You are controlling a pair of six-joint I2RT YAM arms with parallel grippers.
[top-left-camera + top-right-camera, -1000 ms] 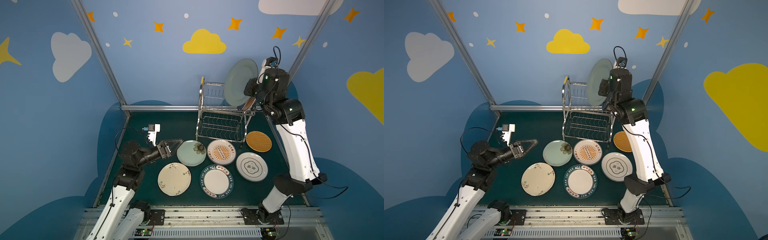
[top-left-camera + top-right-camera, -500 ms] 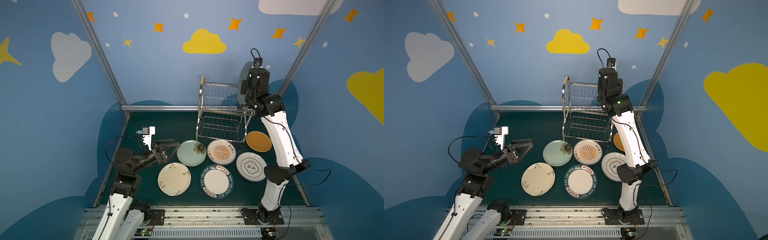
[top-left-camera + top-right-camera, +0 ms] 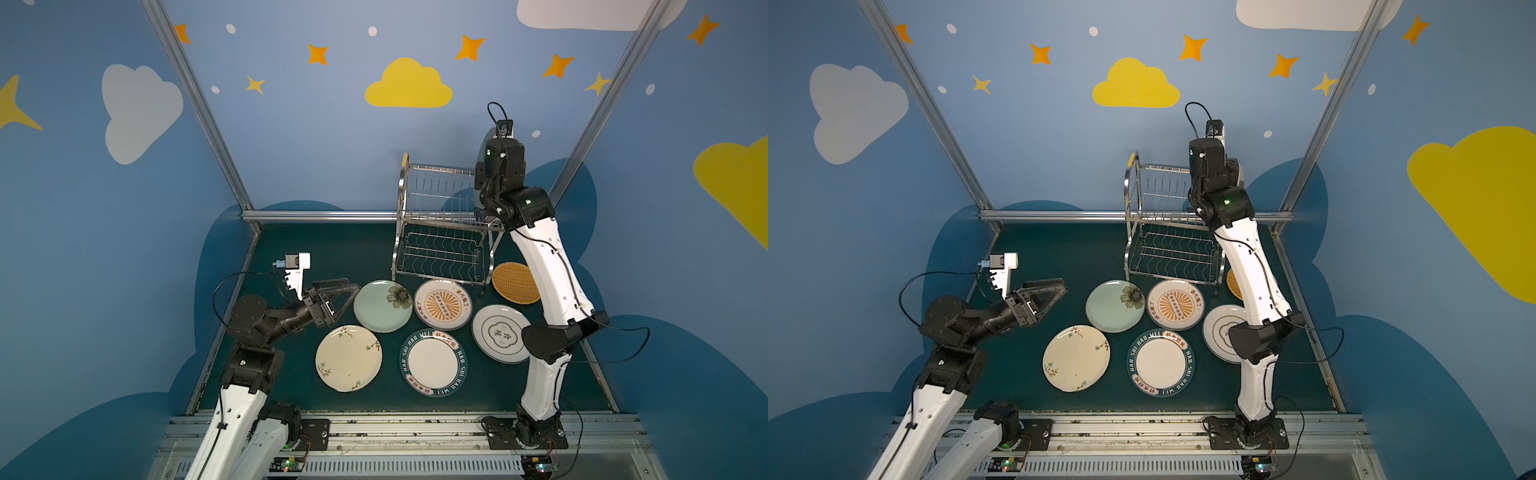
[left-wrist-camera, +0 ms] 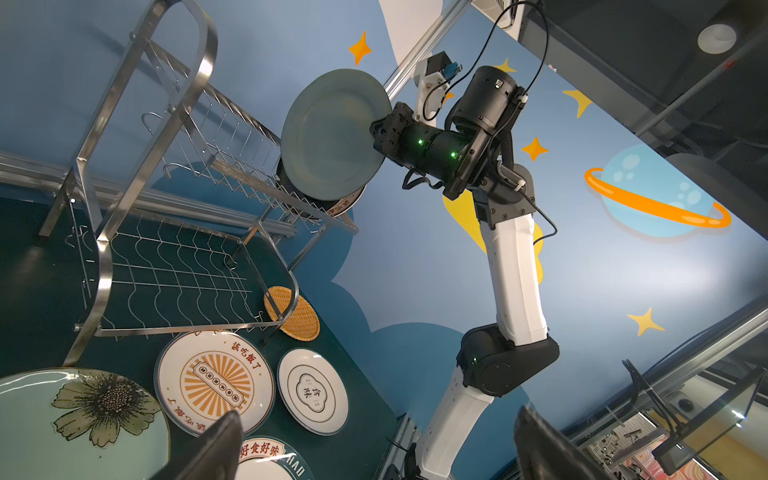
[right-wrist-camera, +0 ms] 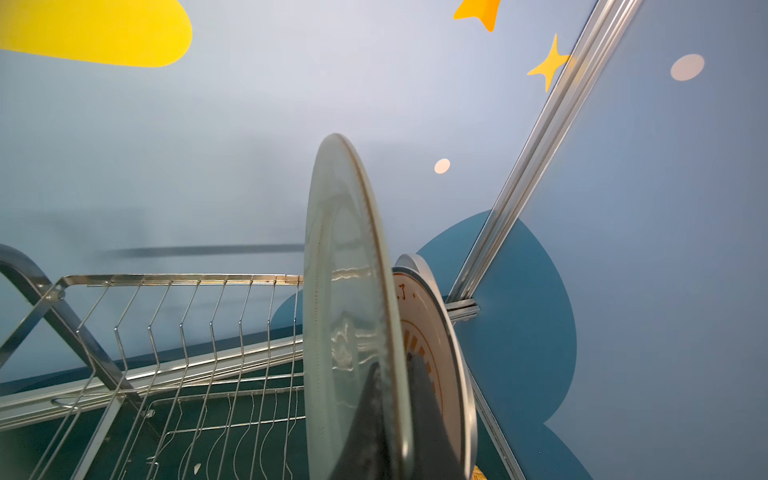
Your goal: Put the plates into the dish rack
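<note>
right hand [image 5: 395, 365]: clamped on grey-green plate [image 5: 345, 270], upright over dish rack [image 5: 187, 282] | left hand [image 3: 351, 289]: spread wide

Shiny steel dish rack [image 3: 441, 249]; glossy, perhaps ceramic plates [image 3: 382, 305].

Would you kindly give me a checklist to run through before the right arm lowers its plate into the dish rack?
1. Grip: ok. The right gripper has its jaws shut on the rim of the pale plate.
2. Plate attitude: ok. It stands upright, edge-on in the right wrist view, roughly parallel to the sunburst plate already in the dish rack.
3. Gap between those two plates: cannot tell; they overlap in every view.
4. Free slots: ok. The upper tier's wires on the pale plate's other side are bare.
5. Left gripper: ok. Jaws open, low by the flower plate, apart from the rack.
</note>
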